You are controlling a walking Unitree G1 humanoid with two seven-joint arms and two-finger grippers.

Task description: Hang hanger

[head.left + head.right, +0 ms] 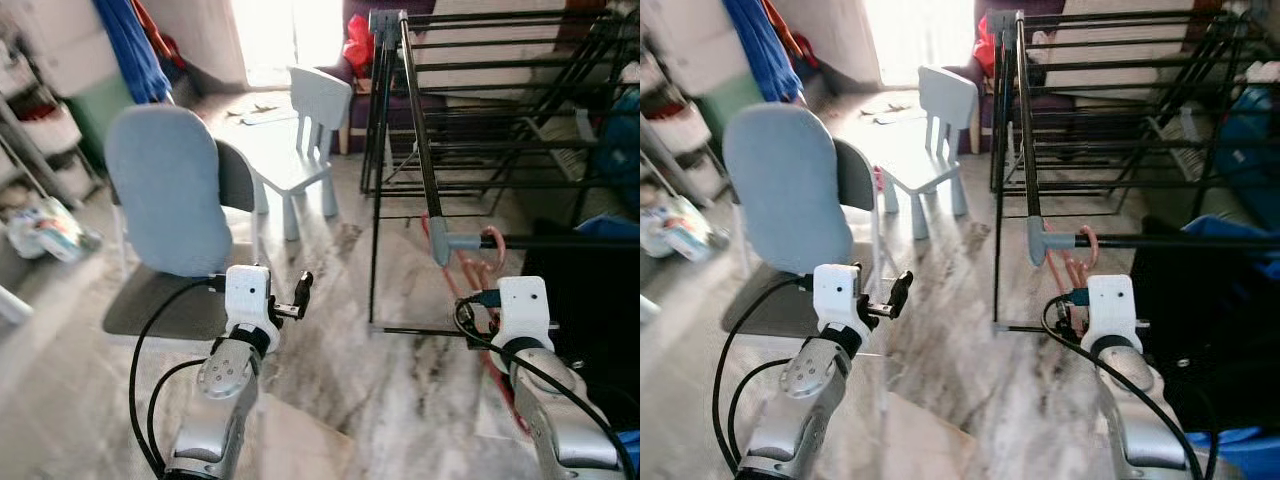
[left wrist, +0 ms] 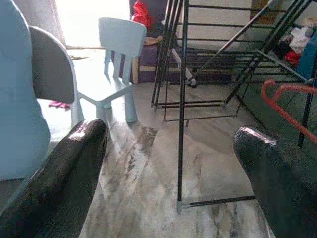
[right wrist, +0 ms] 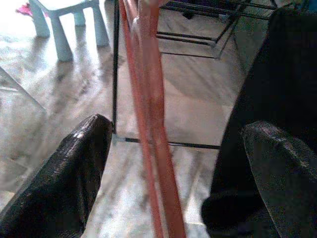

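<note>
Marble-patterned floor (image 1: pixel 320 370) is carrying a black drying rack (image 1: pixel 400 100), blue chair (image 1: pixel 165 190) and small white chair (image 1: pixel 310 110). Red hanger (image 3: pixel 151 124) is hanging on the rack rail, between the right gripper's (image 3: pixel 168 163) wide-spread fingers. Left gripper (image 2: pixel 168 163) is hovering, fingers wide apart.

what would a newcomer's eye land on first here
Probably the black drying rack filling the right of the room, with a pink hanger hooked on its near rail just above the right gripper, whose fingers are apart. To the left stand a blue-backed chair and a small pale child's chair.
</note>
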